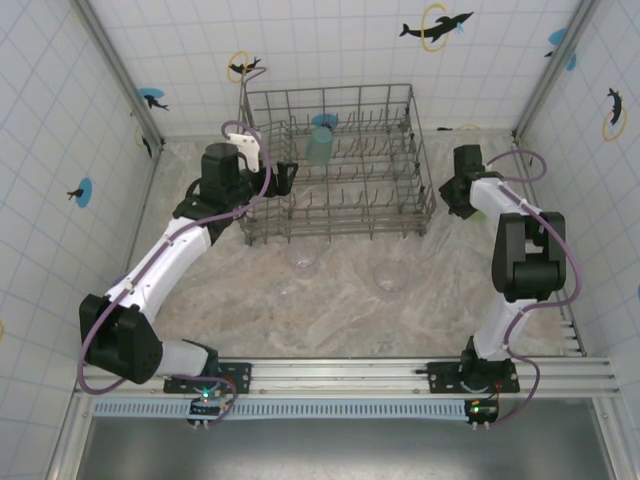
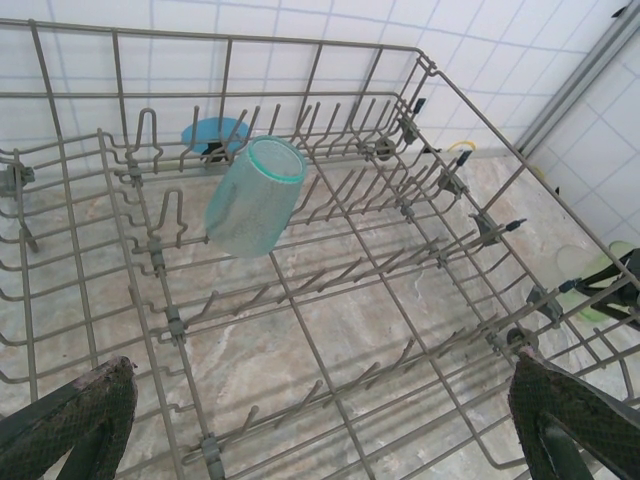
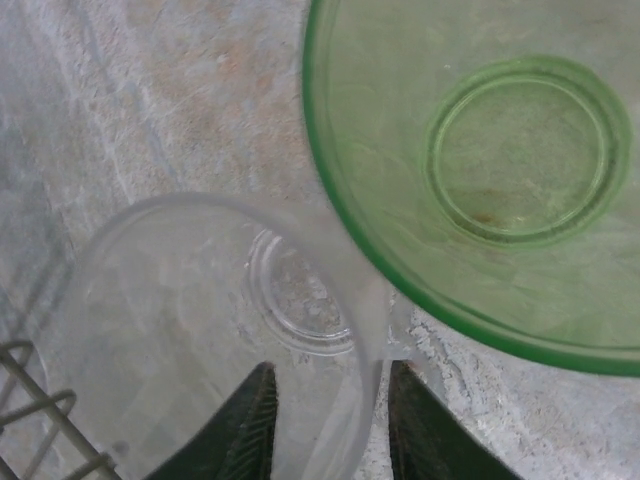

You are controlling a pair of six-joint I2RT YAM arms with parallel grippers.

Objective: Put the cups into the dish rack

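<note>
Robot body, two units.
- Left arm (image 1: pixel 165 255), right arm (image 1: pixel 525 255): white shells between bulky black joint housings.
- Cable (image 1: pixel 245 130): lavender, looped along each arm.
- Base blocks (image 1: pixel 205 385): black, with small green lights.
- Left gripper (image 2: pixel 320 365), right gripper (image 3: pixel 330 370): dark fingers (image 2: pixel 85 415) with a rough, pebbled surface.

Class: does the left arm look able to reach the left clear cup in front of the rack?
Probably yes: the clear cup stands alone on bare table before the rack, and the left gripper is open and empty.
</note>
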